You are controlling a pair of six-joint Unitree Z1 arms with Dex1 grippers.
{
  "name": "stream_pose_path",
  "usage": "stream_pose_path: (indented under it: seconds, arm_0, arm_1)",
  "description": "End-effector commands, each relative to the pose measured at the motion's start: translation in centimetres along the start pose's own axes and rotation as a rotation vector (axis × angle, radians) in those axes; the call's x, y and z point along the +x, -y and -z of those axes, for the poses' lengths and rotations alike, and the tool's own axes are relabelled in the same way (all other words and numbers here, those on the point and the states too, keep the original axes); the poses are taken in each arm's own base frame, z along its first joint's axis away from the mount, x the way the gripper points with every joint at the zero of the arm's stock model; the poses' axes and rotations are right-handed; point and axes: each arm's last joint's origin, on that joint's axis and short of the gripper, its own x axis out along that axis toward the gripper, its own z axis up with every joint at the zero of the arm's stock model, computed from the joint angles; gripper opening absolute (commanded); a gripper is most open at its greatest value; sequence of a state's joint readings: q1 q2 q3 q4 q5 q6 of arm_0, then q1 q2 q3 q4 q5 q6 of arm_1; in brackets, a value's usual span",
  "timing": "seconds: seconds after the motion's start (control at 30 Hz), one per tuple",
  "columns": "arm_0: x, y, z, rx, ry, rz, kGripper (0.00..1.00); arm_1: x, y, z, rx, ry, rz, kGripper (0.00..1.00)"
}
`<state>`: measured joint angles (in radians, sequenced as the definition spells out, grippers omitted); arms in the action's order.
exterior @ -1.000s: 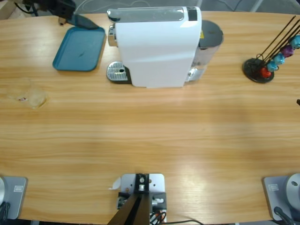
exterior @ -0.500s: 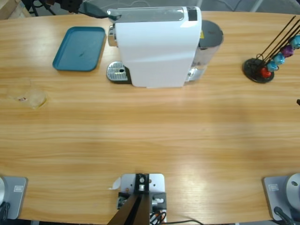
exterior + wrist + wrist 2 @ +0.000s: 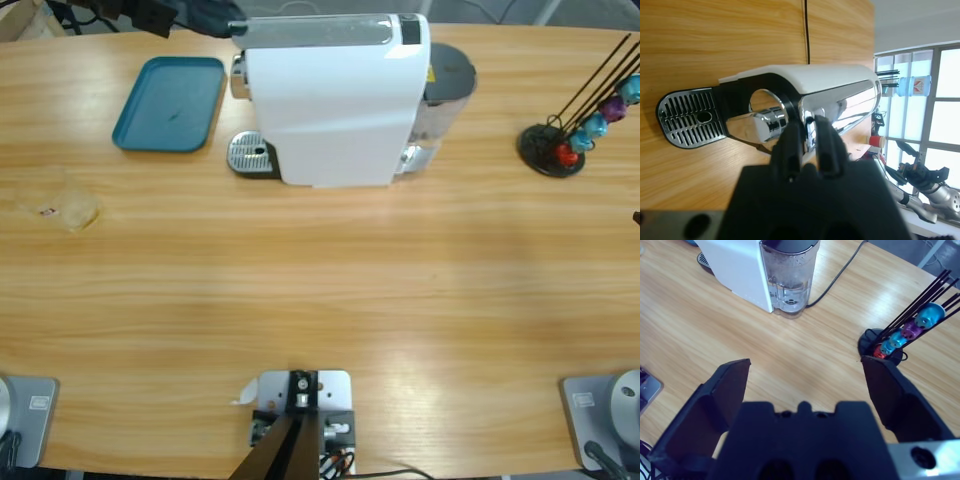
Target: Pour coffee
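A long wooden desk (image 3: pixel 320 290) fills the high view, and behind it, in the left wrist view, bright windows and a water bottle on a sill. Centre stage sits the white coffee machine (image 3: pixel 335 100), its slotted metal drip tray (image 3: pixel 250 155) poking out on the left side and its clear water tank (image 3: pixel 789 282) at the rear. Just left of it lies a blue tray (image 3: pixel 172 103), flat on the desk. Far right, a black capsule rack (image 3: pixel 560 140) with thin rods carries blue, purple and red capsules.

Up at the top left corner, the left claw (image 3: pixel 205 17) reaches in, right at the machine's chrome lever (image 3: pixel 840 102). From its own wrist view, the left claw (image 3: pixel 809 145) has its two black fingers nearly together, only a thin gap between them, tips up against the chrome front above the spout; whether they pinch anything, I cannot tell.

The right claw (image 3: pixel 807 365) hangs high above the desk, jaws spread wide, nothing between them, looking down at the tank and the capsule rack.

The coffee? No cup under the spout; a faint clear thing (image 3: pixel 75 208) sits at the desk's left edge, too faint to identify.
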<state>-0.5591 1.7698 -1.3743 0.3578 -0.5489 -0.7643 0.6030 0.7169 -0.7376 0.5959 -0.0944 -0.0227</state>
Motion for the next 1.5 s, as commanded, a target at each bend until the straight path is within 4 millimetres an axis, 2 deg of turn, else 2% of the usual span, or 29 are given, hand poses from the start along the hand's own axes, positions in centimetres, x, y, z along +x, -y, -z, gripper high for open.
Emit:
stream_pose_path:
  seconds: [0.03, 0.43, 0.67, 0.8, 0.83, 0.87, 0.9, 0.93, 1.0, 1.1, 1.13, 1.2, 1.27, 1.33, 1.4, 1.5]
  arm_0:
    - [0.2, -0.9, 1.0, -0.016, -0.029, -0.01, 0.0]
    - [-2.0, 1.7, 0.5, 0.037, -0.023, 0.145, 0.0]
    - [-3.9, 4.5, -0.5, 0.083, 0.019, 0.231, 0.0]
    - [-4.3, 5.8, -0.3, 0.142, 0.029, 0.278, 0.0]
    - [-4.3, 6.2, -0.2, 0.159, 0.03, 0.294, 0.285]
    - [-4.3, 6.4, 0.0, 0.169, 0.03, 0.302, 0.636]
    - [-4.3, 6.6, 0.1, 0.198, 0.034, 0.31, 0.839]
    - [-4.3, 6.8, 0.3, 0.269, 0.045, 0.317, 0.968]
    - [-4.7, 7.4, 1.0, 0.451, 0.099, 0.298, 0.998]
    - [-6.4, 8.2, 3.4, 0.734, 0.238, 0.166, 0.989]
    - [-6.8, 8.1, 4.4, 0.79, 0.256, 0.12, 0.987]
    - [-7.3, 7.9, 6.7, 0.907, 0.226, 0.032, 0.987]
    - [-7.5, 7.4, 8.9, 1.106, 0.157, -0.081, 0.987]
    - [-7.4, 6.1, 10.3, 1.166, 0.075, -0.144, 0.987]
    - [-7.2, 4.5, 11.2, 1.165, 0.033, -0.18, 0.991]
    - [-7.3, 3.9, 11.5, 1.148, 0.036, -0.213, 0.991]
  arm_1:
    - [0.5, 0.0, 0.1, 0.009, -0.025, 0.009, 1.0]
    - [1.0, -0.1, -0.2, 0.005, -0.046, 0.008, 1.0]
    - [1.4, -0.1, -0.6, -0.002, -0.067, 0.006, 1.0]
    - [1.1, -0.1, -0.4, -0.001, -0.054, 0.006, 1.0]
    - [1.1, -0.1, -0.4, 0.001, -0.054, 0.007, 1.0]
    - [1.4, -0.1, -0.5, 0.001, -0.065, 0.008, 1.0]
    - [1.8, -0.1, -0.9, 0.001, -0.086, 0.008, 1.0]
    - [2.5, -0.1, -1.5, -0.001, -0.111, 0.024, 1.0]
    - [2.4, 0.4, -3.0, 0.017, -0.102, 0.114, 1.0]
    - [1.9, 1.3, -4.6, 0.058, -0.022, 0.299, 0.991]
    - [2.4, 1.4, -4.6, 0.065, 0.01, 0.317, 0.977]
    - [4.4, 1.8, -4.0, 0.097, 0.01, 0.363, 0.856]
    - [6.3, 2.6, -3.6, 0.134, -0.051, 0.421, 0.825]
    - [7.8, 3.9, -3.2, 0.237, -0.053, 0.489, 0.688]
    - [9.5, 4.9, -2.4, 0.329, -0.086, 0.545, 0.678]
    - [10.8, 5.3, -1.5, 0.366, -0.079, 0.581, 0.678]
